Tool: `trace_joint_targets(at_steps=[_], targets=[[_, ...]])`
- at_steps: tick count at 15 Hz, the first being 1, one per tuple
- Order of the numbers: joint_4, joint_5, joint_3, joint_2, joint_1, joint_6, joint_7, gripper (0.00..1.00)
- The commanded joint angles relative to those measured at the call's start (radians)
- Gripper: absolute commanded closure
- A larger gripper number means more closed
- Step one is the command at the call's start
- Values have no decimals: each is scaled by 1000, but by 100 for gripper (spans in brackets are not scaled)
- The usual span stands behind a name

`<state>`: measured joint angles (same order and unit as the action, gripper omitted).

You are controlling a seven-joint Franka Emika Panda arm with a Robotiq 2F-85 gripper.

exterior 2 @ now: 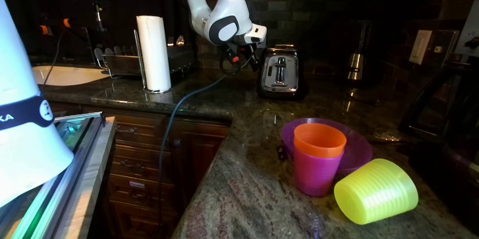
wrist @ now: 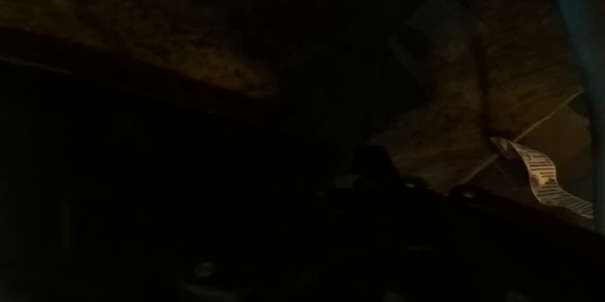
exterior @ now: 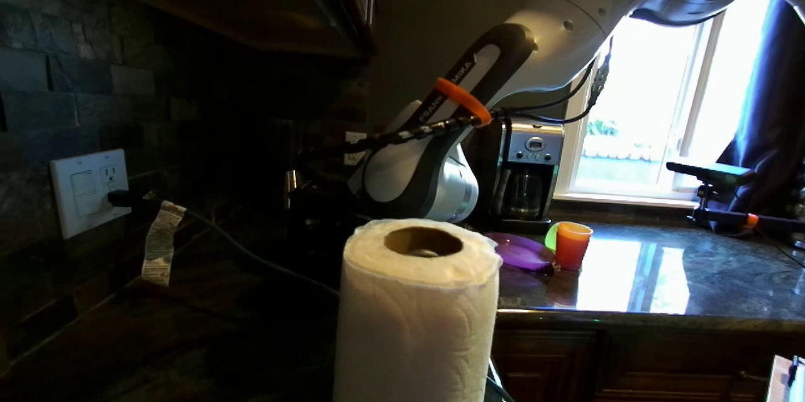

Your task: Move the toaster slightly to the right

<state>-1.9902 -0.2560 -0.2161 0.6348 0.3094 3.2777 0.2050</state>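
Table [exterior 2: 232,198]: dark polished stone, glossy in patches, cut off at the 6 o'clock edge of an exterior view.
Arm [exterior: 434,156]: white, in both exterior views; here it reaches in from between 1 and 2 o'clock, its far end lost in shadow.
Coffee maker [exterior: 534,144]: black and silver, at 3 o'clock from the middle of an exterior view.
Toaster [exterior 2: 280,71]: upright on the table in an exterior view, about 2 o'clock from the middle; dark boxy body, shiny silver end panel with rounded corners, a vertical lever slot down its centre, a glint along the top. Its long sides melt into the dark backdrop.
Paper towel roll [exterior: 418,326]: white, standing, in both exterior views. Where it looms closest, its foot is cut off at 6 o'clock and the shade behind is too deep to make out the toaster.
Gripper [exterior 2: 254,62]: dark, about 10 o'clock from the toaster, just beside it; contact cannot be told. Whether it is released or clenched I cannot tell; the wrist view is nearly black.
Dish [exterior 2: 357,149]: purple, at 5 o'clock from the toaster, partly covered by nested cups [exterior 2: 318,168].
Nested cups: orange inside pink, upright.
Yellow-green cup [exterior 2: 376,192]: on its side, 4 o'clock from the pair.
Paper tag [wrist: 543,174]: 3 o'clock in the wrist view, print unreadable.
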Motion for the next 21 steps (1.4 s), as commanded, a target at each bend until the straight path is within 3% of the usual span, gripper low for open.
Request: trace_joint_targets(at_steps=[1, 5, 7, 11, 13, 18, 21], targets=[[80, -22, 83, 89, 78, 90, 57, 100], [137, -19, 75, 160, 86, 182, 66, 100], [152, -67, 167, 171, 170, 193, 72, 100], [155, -270, 435, 174, 418, 124, 81, 100], [172, -327, 539, 206, 509, 108, 92, 100], [216, -399, 721, 293, 660, 57, 134, 100], [256, -410, 779, 364, 692, 96, 159, 100]])
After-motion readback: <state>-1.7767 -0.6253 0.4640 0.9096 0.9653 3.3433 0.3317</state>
